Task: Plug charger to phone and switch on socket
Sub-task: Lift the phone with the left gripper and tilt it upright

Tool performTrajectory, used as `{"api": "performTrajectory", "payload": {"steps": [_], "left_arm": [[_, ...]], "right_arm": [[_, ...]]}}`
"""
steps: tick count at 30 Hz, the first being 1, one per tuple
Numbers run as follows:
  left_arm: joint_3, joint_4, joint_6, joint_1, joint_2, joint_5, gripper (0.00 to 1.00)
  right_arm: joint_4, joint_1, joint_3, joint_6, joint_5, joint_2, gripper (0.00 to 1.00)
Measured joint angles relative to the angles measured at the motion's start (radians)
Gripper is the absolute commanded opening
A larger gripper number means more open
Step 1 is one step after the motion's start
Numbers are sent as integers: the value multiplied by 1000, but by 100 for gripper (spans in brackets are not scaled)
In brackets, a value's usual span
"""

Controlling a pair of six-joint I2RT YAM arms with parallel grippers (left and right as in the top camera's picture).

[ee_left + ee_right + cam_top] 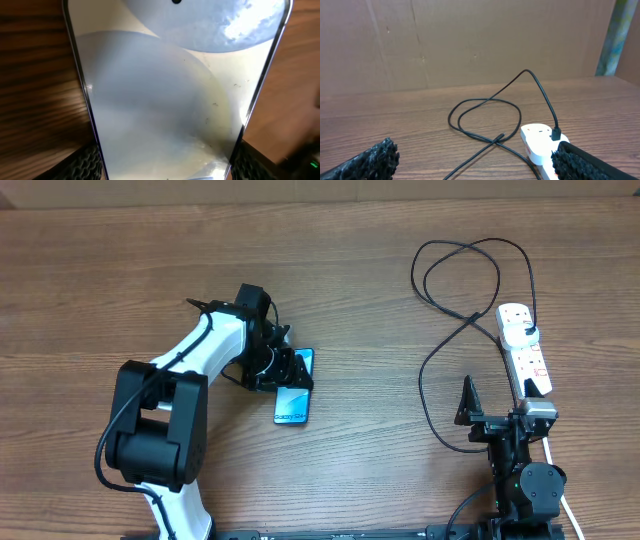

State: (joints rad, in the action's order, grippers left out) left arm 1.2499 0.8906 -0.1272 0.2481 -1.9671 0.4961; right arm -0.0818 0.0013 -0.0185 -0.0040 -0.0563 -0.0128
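The phone [293, 408] is held in my left gripper just over the wooden table, screen up, and fills the left wrist view [165, 90]. My left gripper [288, 370] sits over its middle, with both finger pads [162, 167] pressed against the phone's long edges. The white socket strip [522, 358] lies at the right and also shows in the right wrist view [536, 142]. The charger's white adapter [556, 134] is plugged into it. The charger cable [421, 385] loops over the table, and its plug tip [501, 135] lies loose. My right gripper [480, 165] is open and empty, just in front of the strip.
A brown cardboard wall [470, 40] stands behind the table. The strip's thick white cord [572, 515] runs past the right arm's base. The left arm's white link [200, 350] stretches over the table to the left of the phone.
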Motion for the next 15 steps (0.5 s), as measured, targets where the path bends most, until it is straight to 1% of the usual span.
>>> {"api": "performTrajectory", "payload": {"steps": [10,15], "left_arm": [[0,-104,31,-8,-3,301,57],[0,-178,31,-8,-3,495,56]], "right_arm": [[0,0,0,0,0,0,100],[0,0,0,0,0,0,100]]}}
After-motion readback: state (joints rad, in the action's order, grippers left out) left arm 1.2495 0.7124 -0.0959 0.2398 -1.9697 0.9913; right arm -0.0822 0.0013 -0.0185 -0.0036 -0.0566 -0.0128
